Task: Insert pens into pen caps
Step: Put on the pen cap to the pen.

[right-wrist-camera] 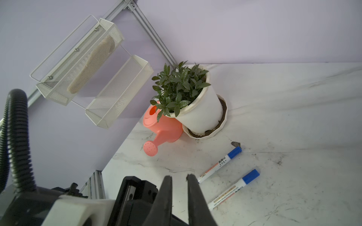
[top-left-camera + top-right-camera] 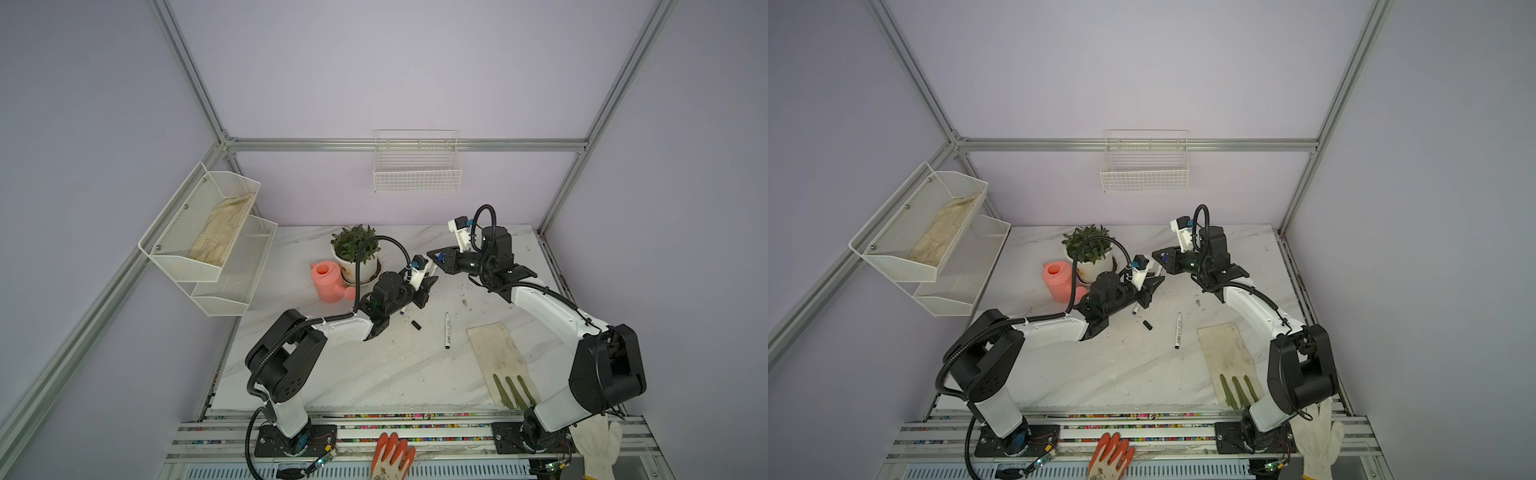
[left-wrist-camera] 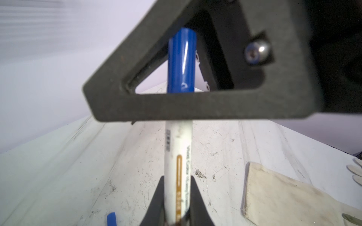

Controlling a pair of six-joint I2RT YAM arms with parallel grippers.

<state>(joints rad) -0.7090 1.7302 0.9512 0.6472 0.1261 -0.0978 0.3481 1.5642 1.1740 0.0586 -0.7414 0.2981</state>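
- Left gripper (image 3: 177,182) clamped tight on the white pen (image 3: 179,152).
- Right gripper (image 1: 180,177) pinches the blue cap (image 3: 181,60); the pen-cap joint is hidden behind it.

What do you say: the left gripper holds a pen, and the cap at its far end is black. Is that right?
No. The left gripper holds the pen, but the cap at its far end is blue, not black; the left wrist view shows it.
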